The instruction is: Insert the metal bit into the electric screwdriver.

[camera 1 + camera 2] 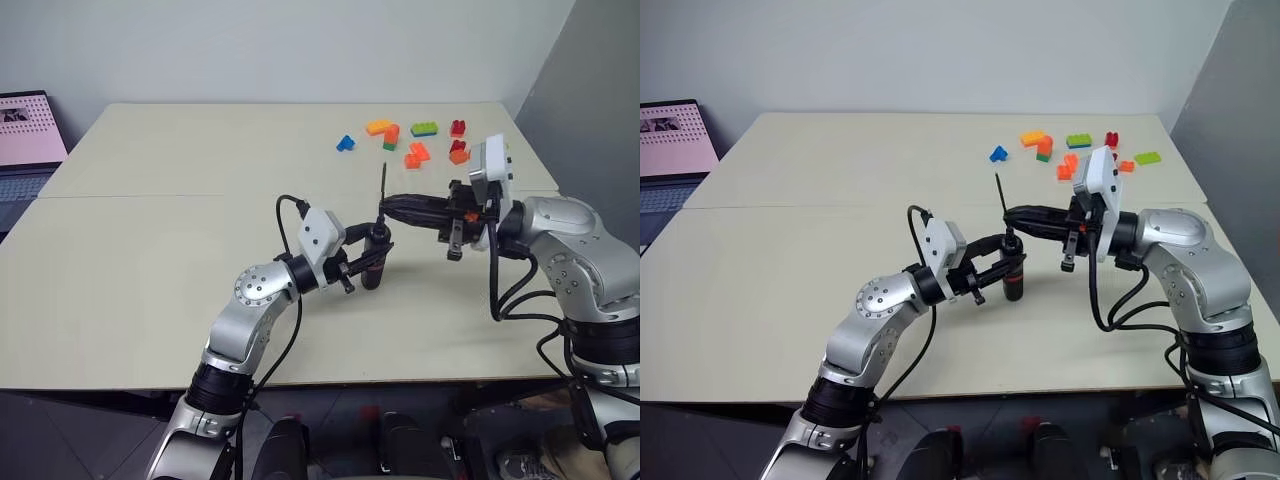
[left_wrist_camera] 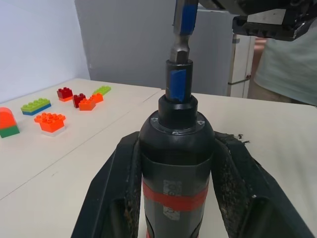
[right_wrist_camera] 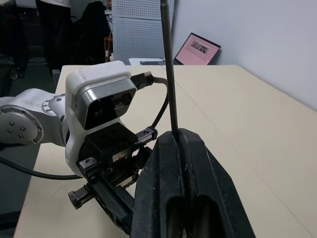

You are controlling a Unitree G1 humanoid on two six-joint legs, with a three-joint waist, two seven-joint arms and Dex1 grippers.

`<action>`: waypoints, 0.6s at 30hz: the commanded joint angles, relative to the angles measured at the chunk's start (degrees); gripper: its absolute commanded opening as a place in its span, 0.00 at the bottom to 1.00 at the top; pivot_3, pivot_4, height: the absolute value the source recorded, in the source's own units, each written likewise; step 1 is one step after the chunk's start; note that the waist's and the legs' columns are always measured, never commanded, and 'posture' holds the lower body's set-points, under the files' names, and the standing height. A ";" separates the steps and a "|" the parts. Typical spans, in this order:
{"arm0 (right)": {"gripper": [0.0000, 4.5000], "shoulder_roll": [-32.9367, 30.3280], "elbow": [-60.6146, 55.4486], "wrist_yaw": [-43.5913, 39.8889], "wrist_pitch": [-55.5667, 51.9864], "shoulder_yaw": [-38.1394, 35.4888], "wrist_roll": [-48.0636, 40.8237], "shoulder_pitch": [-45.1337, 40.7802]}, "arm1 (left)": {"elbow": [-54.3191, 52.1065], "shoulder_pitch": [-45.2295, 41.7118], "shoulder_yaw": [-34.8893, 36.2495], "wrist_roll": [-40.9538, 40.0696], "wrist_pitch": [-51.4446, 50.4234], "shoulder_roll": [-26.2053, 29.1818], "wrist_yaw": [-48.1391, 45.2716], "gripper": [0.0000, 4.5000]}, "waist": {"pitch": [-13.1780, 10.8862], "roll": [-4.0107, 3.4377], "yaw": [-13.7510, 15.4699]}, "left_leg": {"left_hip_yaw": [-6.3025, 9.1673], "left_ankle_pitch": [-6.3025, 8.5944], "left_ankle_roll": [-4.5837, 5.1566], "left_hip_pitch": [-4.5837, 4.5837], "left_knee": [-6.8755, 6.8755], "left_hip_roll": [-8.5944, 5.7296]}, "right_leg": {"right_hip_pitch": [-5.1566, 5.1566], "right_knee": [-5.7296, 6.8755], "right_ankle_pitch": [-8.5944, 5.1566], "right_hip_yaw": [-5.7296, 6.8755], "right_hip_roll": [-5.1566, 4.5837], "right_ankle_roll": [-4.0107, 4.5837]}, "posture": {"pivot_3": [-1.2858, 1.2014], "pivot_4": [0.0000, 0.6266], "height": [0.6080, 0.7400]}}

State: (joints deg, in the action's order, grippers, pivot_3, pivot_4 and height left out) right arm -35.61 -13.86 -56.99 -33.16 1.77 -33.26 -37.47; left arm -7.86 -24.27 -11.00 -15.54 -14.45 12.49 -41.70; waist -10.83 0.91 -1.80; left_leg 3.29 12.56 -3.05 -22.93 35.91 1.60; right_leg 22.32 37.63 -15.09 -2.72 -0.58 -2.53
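My left gripper clamps the electric screwdriver upright above the table. My right gripper pinches the metal bit vertically; its lower end sits in the screwdriver's blue-marked tip.

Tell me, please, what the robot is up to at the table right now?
It is fitting a bit into a tool. The left gripper holds the electric screwdriver upright, while the right gripper pinches the metal bit above it. The bit's lower end sits in the screwdriver's blue-marked tip. Coloured toy bricks lie on the table beyond.
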 commanded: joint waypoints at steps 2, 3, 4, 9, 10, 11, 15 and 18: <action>0.00 -0.91 -0.26 1.53 -4.02 2.81 1.60 1.72 | -0.74 0.09 -0.71 0.04 0.51 -0.49 0.32 0.36 | 0.00 0.00 0.01 | 0.00 0.00 0.00 0.00 0.00 0.00 | 0.00 0.00 0.00 0.00 0.00 0.00 | 0.52 0.24 1.00; 0.00 -0.93 -0.66 1.81 -4.29 2.70 1.47 1.90 | -0.70 0.08 -0.68 0.08 0.56 -0.52 0.37 0.36 | 0.00 0.00 0.00 | 0.00 0.00 0.00 0.00 0.00 0.00 | 0.00 0.00 0.00 0.00 0.00 0.00 | 0.52 0.24 1.00; 0.00 -0.95 -0.95 2.00 -4.49 2.62 1.36 2.02 | -0.68 0.07 -0.66 0.11 0.58 -0.54 0.41 0.36 | 0.00 0.00 0.00 | 0.00 0.00 0.00 0.00 0.00 0.00 | 0.00 0.00 0.00 0.00 0.00 0.00 | 0.52 0.24 1.00; 0.00 -1.00 -2.65 3.13 -5.33 1.47 0.33 2.60 | -0.70 0.05 -0.62 0.31 0.66 -0.64 0.79 0.36 | 0.00 0.00 0.01 | 0.01 0.00 0.00 0.00 0.00 0.00 | 0.00 0.00 -0.01 0.00 0.00 0.02 | 0.52 0.24 1.00; 0.00 -1.01 -2.92 3.29 -5.54 1.40 0.26 2.68 | -0.56 -0.04 -0.58 0.33 0.70 -0.67 0.84 0.36 | 0.00 0.00 0.00 | 0.01 0.00 0.00 0.00 0.00 0.00 | 0.00 0.00 -0.01 0.00 0.00 0.02 | 0.52 0.24 1.00; 0.00 -1.00 -3.38 3.56 -5.78 1.29 0.14 2.92 | -0.46 -0.13 -0.55 0.37 0.75 -0.73 0.96 0.36 | 0.00 0.00 0.00 | 0.00 0.00 0.00 0.00 0.00 0.00 | 0.00 0.00 -0.01 0.00 0.00 0.02 | 0.52 0.24 1.00; 0.00 -0.48 -4.89 4.80 -6.50 0.48 -0.72 3.53 | -0.39 -0.20 -0.51 0.47 0.83 -0.85 1.18 0.36 | 0.00 0.00 0.01 | 0.01 0.00 0.00 0.00 0.00 0.00 | 0.00 0.00 -0.01 0.00 0.00 0.02 | 0.52 0.24 1.00; 0.00 0.34 -6.40 6.29 -6.96 -1.32 -2.57 2.85 | -0.52 -0.10 -0.53 0.55 0.82 -0.88 1.24 0.36 | 0.00 0.00 0.02 | 0.00 0.00 0.00 -0.01 0.00 0.00 | 0.00 0.00 -0.01 0.00 0.00 0.02 | 0.52 0.24 1.00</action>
State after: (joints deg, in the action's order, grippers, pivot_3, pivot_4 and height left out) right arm -35.31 -19.08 -51.12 -37.83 -0.02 -34.79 -35.26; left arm -7.82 -24.25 -11.12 -15.08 -14.35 11.89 -40.76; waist -10.83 0.92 -1.79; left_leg 3.29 12.56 -3.05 -22.94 35.91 1.60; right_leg 22.33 37.63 -15.10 -2.72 -0.59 -2.50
